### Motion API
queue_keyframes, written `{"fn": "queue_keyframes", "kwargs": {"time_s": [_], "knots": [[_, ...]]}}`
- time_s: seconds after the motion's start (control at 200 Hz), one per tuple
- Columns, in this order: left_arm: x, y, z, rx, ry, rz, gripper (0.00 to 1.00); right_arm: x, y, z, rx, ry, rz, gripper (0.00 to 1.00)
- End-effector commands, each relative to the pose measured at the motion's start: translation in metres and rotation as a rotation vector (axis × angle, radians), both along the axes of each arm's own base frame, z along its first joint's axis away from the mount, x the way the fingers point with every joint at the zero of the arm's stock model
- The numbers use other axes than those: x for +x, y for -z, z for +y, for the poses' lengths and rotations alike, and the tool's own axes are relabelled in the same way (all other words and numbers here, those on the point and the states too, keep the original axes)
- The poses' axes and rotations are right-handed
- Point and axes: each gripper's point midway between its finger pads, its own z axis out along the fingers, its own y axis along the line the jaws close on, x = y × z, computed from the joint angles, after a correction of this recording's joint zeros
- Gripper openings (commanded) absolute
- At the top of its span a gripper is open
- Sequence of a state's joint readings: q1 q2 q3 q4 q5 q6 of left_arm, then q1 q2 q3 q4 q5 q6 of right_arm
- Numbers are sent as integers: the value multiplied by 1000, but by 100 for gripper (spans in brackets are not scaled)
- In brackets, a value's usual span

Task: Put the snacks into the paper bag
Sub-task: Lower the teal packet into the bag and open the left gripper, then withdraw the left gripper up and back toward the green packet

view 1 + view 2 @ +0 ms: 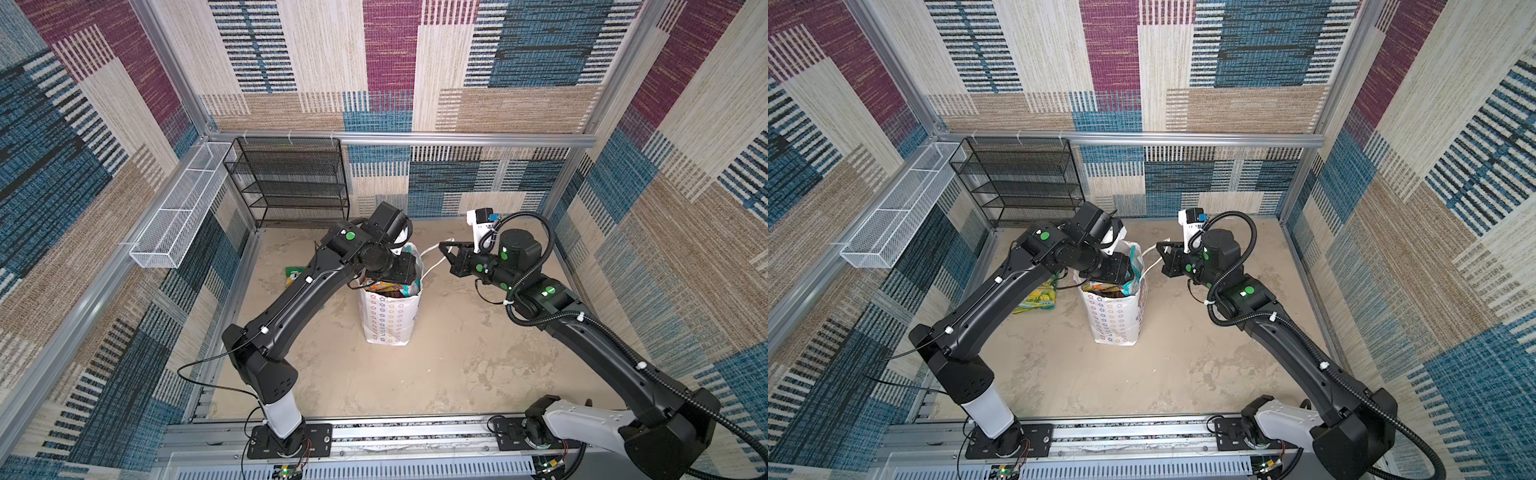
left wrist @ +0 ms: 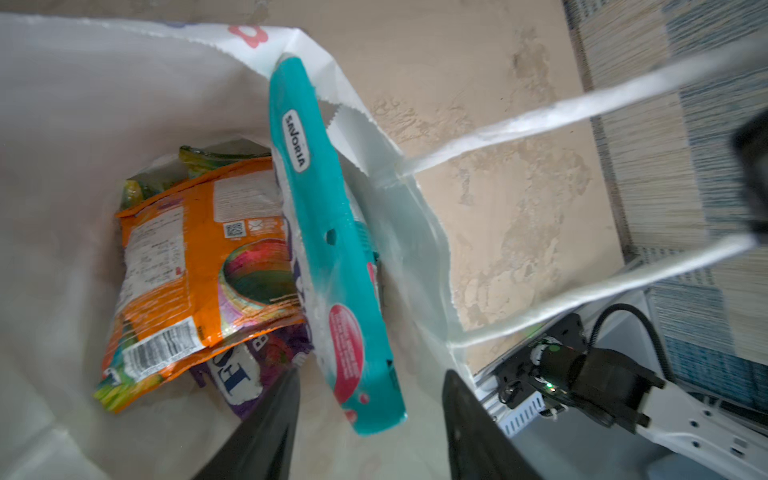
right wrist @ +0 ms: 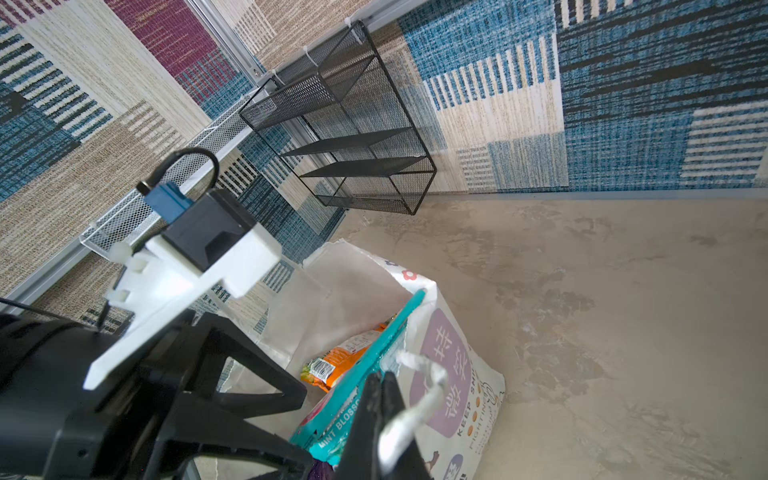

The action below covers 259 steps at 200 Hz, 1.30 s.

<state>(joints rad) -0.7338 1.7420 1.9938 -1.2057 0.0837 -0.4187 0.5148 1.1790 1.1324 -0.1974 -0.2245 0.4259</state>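
the sandy floor is lying open in front of the paper bag and on its right arm's side, giving wide room there. the black mesh rack is standing behind the bag against the back wall, well apart from it. the white wire basket is hanging beyond the rack on the side wall.

the bag is standing upright with its mouth open, white with small coloured flowers. a yellow-green packet is lying on the floor just beside the bag, partly under the left arm. inside the bag an orange packet is lying over a purple packet. a teal packet is leaning on edge against the bag's rim.

the left gripper is hovering over the bag's mouth, its fingers standing apart on either side of the teal packet's end. the right gripper is pinching together on the bag's cord handle, which is stretching taut away from the bag.
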Motion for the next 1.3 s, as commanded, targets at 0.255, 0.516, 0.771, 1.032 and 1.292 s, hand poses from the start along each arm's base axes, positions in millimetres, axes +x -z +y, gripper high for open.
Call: {"fn": "queue_keyframes", "kwargs": {"time_s": [0.255, 0.516, 0.771, 1.032, 1.292], "knots": [[20, 18, 12, 160, -44, -43, 41, 1, -7, 1, 19, 1, -20, 0], [5, -23, -9, -19, -46, -52, 0, 2, -7, 1, 14, 2, -20, 0], [0, -17, 36, 24, -221, -155, 0, 1, -6, 3, 18, -12, -16, 0], [16, 21, 33, 94, -234, -107, 5, -1, -9, 0, 19, -3, -25, 0], [35, 53, 43, 214, -253, -35, 6, -1, -11, -2, 14, 8, -33, 0]]}}
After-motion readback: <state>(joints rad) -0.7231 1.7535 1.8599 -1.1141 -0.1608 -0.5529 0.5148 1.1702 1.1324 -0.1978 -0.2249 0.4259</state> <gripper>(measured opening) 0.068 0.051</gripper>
